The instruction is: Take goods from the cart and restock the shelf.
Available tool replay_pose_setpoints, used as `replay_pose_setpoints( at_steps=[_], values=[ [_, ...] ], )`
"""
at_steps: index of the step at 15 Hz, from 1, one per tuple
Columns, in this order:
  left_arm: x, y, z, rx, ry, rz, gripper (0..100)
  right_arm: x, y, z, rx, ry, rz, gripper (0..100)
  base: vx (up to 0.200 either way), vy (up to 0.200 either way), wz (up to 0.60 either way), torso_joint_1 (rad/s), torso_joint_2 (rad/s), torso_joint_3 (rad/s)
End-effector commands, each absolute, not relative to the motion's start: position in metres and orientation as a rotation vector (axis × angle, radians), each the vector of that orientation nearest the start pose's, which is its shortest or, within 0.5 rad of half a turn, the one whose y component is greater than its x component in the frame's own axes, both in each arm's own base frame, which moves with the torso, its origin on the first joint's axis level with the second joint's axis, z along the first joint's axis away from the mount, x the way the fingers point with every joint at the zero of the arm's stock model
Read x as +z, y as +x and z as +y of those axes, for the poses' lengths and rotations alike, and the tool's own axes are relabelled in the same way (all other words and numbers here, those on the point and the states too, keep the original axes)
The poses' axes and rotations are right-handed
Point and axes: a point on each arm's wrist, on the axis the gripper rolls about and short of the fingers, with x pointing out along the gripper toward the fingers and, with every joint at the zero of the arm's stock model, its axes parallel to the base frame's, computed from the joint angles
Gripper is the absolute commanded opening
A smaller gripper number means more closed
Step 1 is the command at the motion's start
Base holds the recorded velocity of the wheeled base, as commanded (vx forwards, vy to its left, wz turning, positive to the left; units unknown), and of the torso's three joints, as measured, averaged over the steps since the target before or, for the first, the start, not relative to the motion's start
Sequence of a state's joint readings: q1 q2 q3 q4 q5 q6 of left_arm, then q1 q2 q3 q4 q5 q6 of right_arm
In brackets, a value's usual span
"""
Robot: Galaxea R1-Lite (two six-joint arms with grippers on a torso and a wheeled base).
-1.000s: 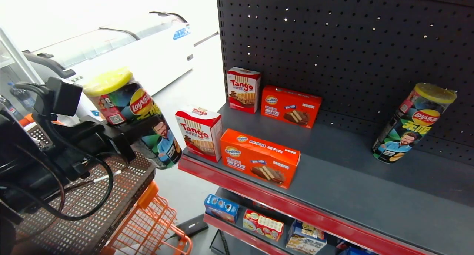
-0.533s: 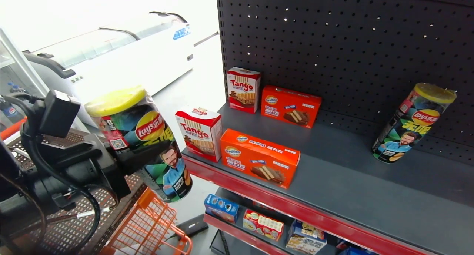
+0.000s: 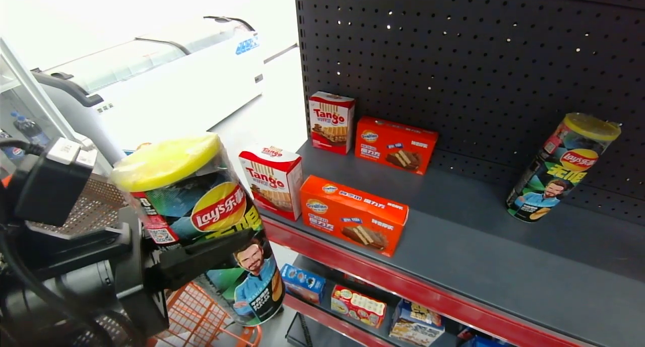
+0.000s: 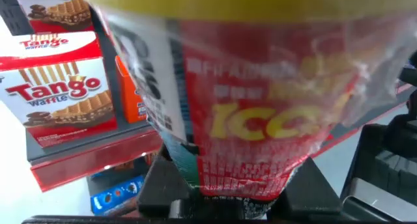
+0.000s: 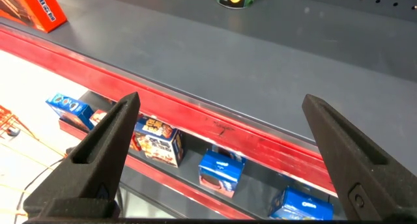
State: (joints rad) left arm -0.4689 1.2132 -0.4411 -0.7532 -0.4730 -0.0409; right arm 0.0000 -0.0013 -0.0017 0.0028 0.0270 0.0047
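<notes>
Partway there, by my reading. The shelf [image 3: 478,246] already carries one chips can [image 3: 562,168] at its right end against the back panel. There are also two wafer boxes [image 3: 272,181] and two orange biscuit boxes [image 3: 352,213] toward its left end. A second can, the held can [image 3: 201,206], sits off the shelf's left end, above the orange cart [image 3: 196,311], pinched in the left gripper [image 3: 216,244]. It's not shelved yet! The right gripper [image 5: 225,159] hangs spread wide and empty over the shelf's red front edge. What's left in the cart is hard to make out.
</notes>
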Motion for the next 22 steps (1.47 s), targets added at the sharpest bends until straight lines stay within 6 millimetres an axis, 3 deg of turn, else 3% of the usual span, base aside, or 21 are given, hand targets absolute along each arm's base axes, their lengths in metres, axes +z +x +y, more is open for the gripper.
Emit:
replay_pose_setpoints(
  at_steps=[1,6,16,22],
  values=[
    [0.215,0.1434,-0.088,-0.962,-0.038,0.017,0,0.0757,-0.0229,0.0006,0.028,0.006,0.0,100,0.0,0.0,0.0,0.0,0.0,0.0],
    [0.2123,0.1435,-0.0881,-0.963,-0.038,0.028,0,0.0756,-0.0229,0.0006,0.028,0.006,0.002,100,0.0,0.0,0.0,0.0,0.0,0.0],
    [0.2165,0.1386,-0.097,-1.028,-0.039,0.012,0,0.0756,-0.0229,0.0006,0.028,0.005,0.002,100,0.0,0.0,-0.6,0.002,0.0,0.001],
    [0.2129,0.1389,-0.0953,-1.017,-0.04,0.027,0,0.0756,-0.0229,0.0006,0.028,0.005,0.002,100,0.0,0.0,0.0,0.0,0.0,0.0]
  ],
)
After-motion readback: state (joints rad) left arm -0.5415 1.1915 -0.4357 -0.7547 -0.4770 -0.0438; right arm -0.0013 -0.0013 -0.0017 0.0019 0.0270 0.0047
